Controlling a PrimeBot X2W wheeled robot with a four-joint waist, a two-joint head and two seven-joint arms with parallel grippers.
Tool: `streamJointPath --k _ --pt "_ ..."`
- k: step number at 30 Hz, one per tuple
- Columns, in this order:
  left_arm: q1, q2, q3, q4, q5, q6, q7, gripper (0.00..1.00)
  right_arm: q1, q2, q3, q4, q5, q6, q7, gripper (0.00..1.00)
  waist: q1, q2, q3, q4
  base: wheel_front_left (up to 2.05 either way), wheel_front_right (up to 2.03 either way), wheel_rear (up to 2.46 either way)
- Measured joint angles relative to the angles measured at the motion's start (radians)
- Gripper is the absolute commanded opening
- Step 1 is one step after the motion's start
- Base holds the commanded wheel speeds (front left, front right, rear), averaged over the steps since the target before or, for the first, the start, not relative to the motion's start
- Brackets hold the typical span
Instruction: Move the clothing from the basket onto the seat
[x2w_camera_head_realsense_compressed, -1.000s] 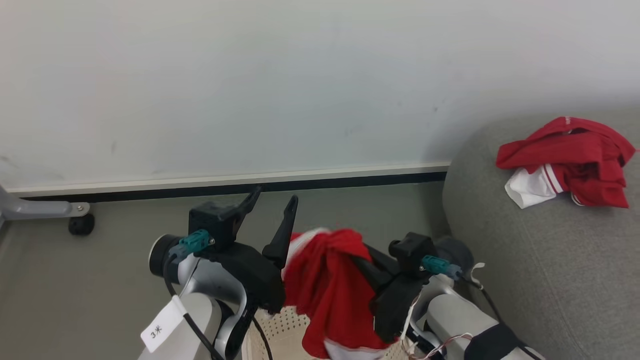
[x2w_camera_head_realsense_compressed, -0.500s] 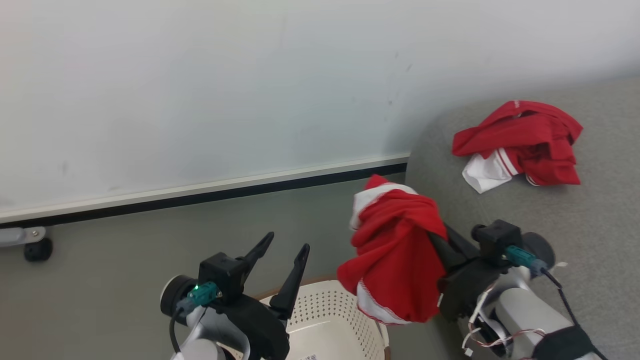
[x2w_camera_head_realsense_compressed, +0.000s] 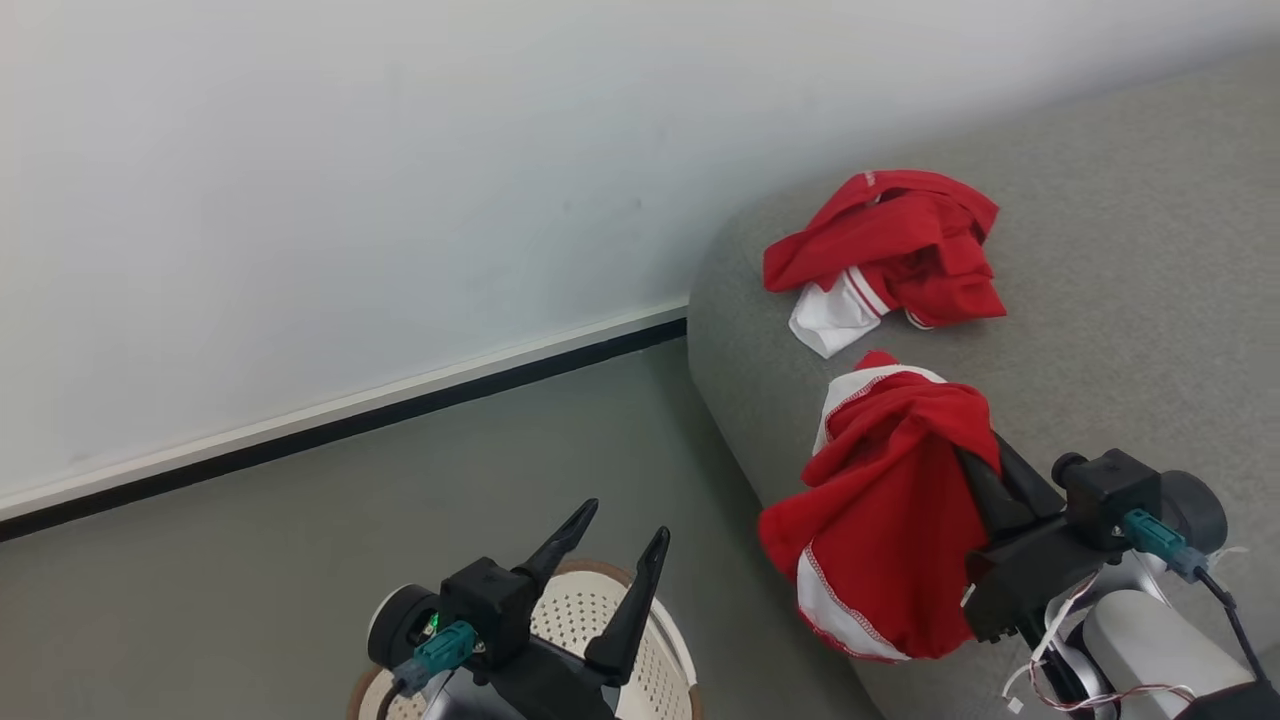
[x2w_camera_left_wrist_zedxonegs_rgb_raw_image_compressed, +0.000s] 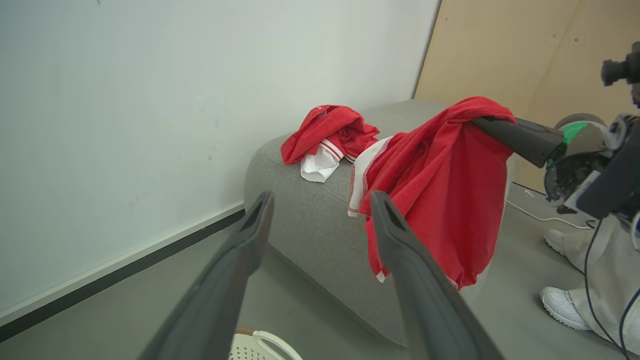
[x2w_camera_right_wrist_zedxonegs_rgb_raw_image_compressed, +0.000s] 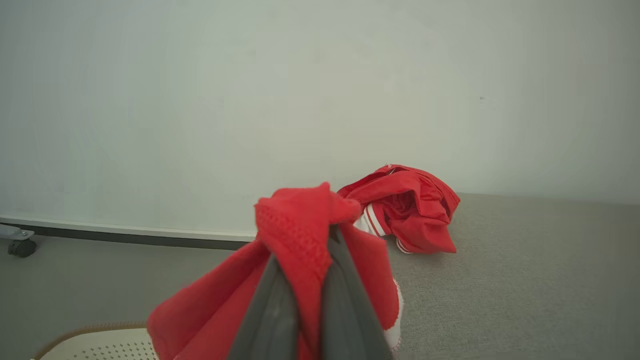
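One red garment (x2w_camera_head_realsense_compressed: 890, 520) hangs pinched in the closed right tool (x2w_camera_head_realsense_compressed: 975, 465) above the front edge of the seat (x2w_camera_head_realsense_compressed: 1120, 300); the other garment (x2w_camera_head_realsense_compressed: 890, 250) lies further in. Carry it well inward before letting go, lest it slide off. The left tool (x2w_camera_head_realsense_compressed: 625, 522) gapes empty above the basket (x2w_camera_head_realsense_compressed: 670, 640).

You'll see one red garment (x2w_camera_head_realsense_compressed: 900, 250) with a white striped panel lying crumpled on the grey seat (x2w_camera_head_realsense_compressed: 1100, 300), near its rounded corner by the wall (x2w_camera_head_realsense_compressed: 400, 150). The second red garment (x2w_camera_head_realsense_compressed: 890, 500), edged in white with red stitching, hangs bunched from the closed fingers of the right gripper (x2w_camera_head_realsense_compressed: 975, 470) above the seat's floor-side edge. The cream perforated basket (x2w_camera_head_realsense_compressed: 570, 615) with its brown rim stands on the floor (x2w_camera_head_realsense_compressed: 350, 520), apart from that edge.
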Motion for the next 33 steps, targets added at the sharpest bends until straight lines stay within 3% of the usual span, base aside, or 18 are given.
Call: streamJointPath --k 9,17,26,33 --pt "-0.004 -0.012 -0.038 0.002 0.02 0.007 -0.01 1.0 0.033 -0.04 -0.046 -0.065 0.0 -0.018 0.0 0.0 0.0 0.0 0.019 -0.071 0.0 0.0 0.0" --pt "-0.026 -0.013 -0.057 -0.001 0.053 0.007 -0.01 1.0 0.008 -0.056 -0.078 -0.087 0.001 -0.026 -0.002 0.0 0.0 0.0 0.07 -0.069 0.0 0.0 0.0" --pt "-0.065 -0.003 -0.056 -0.042 0.076 0.007 -0.009 1.0 -0.281 -0.07 -0.149 -0.056 0.0 -0.016 -0.001 0.0 0.0001 0.0 0.148 -0.045 0.0 0.0 0.0" --pt "-0.117 0.0 -0.064 -0.08 0.108 0.007 0.004 1.0 -0.51 -0.095 -0.22 0.058 0.005 -0.002 0.02 0.0 0.0002 0.0001 0.225 -0.019 0.0 0.0 0.0"
